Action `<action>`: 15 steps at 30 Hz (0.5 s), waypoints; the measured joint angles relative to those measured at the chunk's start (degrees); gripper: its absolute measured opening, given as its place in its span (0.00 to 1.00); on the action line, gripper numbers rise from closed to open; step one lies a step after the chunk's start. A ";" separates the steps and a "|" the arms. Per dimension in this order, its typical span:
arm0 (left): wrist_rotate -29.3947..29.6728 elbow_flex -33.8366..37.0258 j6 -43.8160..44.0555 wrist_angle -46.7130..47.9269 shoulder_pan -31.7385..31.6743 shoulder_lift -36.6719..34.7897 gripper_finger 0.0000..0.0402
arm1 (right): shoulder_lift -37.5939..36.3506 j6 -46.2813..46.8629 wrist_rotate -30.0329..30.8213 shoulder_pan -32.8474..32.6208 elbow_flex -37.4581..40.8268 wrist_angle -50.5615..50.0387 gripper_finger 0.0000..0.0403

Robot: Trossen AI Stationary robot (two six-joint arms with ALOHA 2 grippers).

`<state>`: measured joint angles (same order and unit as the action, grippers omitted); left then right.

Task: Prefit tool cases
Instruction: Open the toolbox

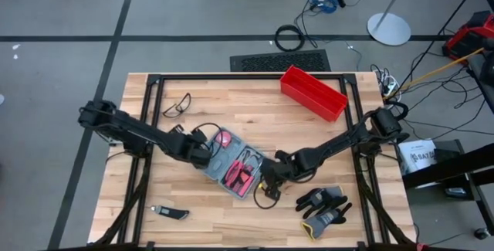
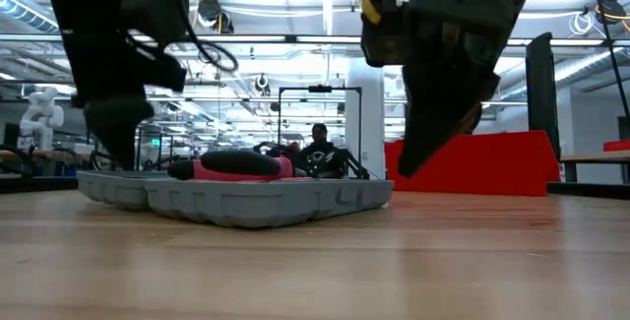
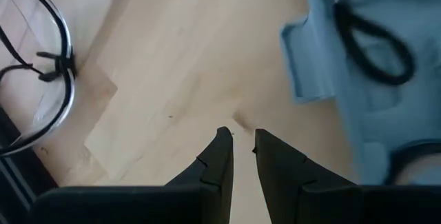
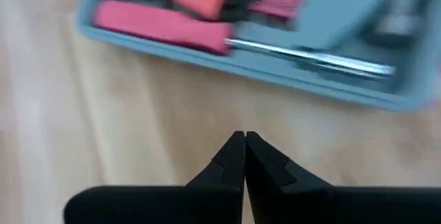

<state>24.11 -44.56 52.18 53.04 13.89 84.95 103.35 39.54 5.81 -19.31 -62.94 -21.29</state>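
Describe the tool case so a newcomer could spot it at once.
Start at the wooden table and look to its middle, between the two arms. The tool case lies open there, flat and grey-blue. Unlike the red bin at the far edge, it holds pink-handled tools in moulded slots.

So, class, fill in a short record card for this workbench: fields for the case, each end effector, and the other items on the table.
Case: tool case lies open mid-table, pink-handled tools in its slots
Left end effector: slightly open, empty, beside the case
Right end effector: shut, empty, just off the case's edge
Bin: red bin at the far edge
Other items: safety glasses, gloves, utility knife
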 joint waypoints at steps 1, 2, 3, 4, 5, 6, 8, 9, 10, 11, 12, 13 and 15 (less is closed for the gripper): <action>-0.14 0.00 0.00 0.00 -0.03 1.09 0.17 | 0.54 0.00 -1.50 -0.07 0.00 0.94 0.00; -0.21 0.00 0.00 -0.11 -0.04 1.98 0.17 | 0.93 -0.03 -3.12 -0.09 0.00 2.46 0.00; -0.66 0.00 -0.02 -0.22 -0.07 2.72 0.17 | 1.45 -0.15 -4.54 -0.26 0.00 3.71 0.00; -1.57 0.00 -0.02 -0.29 -0.11 3.44 0.17 | 1.92 -0.19 -6.27 -0.35 0.00 4.68 0.00; -2.45 0.00 -0.03 -0.72 -0.15 3.85 0.17 | 2.38 -0.75 -7.84 -0.41 0.00 5.89 0.00; -3.71 0.02 -0.16 -1.59 -0.15 4.25 0.17 | 2.84 -1.54 -9.43 -0.61 0.00 7.17 0.00; -5.92 0.02 -0.89 -3.76 -0.15 4.67 0.17 | 3.67 -3.31 -12.91 -1.03 0.00 10.13 0.00; -6.90 0.04 -1.54 -5.27 -0.15 4.68 0.17 | 4.10 -4.19 -14.85 -1.17 0.00 12.60 0.00; -7.83 0.04 -1.86 -6.59 -0.15 4.66 0.17 | 4.56 -4.79 -16.74 -1.36 0.00 15.55 0.00; -8.92 0.11 -1.99 -8.19 -0.15 4.66 0.17 | 5.13 -5.31 -18.02 -1.63 0.00 18.55 0.00; -10.07 0.11 -2.23 -10.01 -0.15 4.63 0.17 | 5.77 -5.72 -18.69 -1.82 0.00 21.77 0.00; -10.76 0.09 -2.71 -11.70 -0.15 4.61 0.17 | 6.51 -6.33 -19.14 -2.03 -0.02 24.50 0.00; -12.01 0.03 -2.99 -13.76 -0.11 4.55 0.17 | 8.33 -7.28 -19.16 -2.20 -0.02 29.28 0.00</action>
<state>12.10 -44.53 49.19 39.28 13.78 89.49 111.68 32.26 -13.36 -21.51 -62.96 7.99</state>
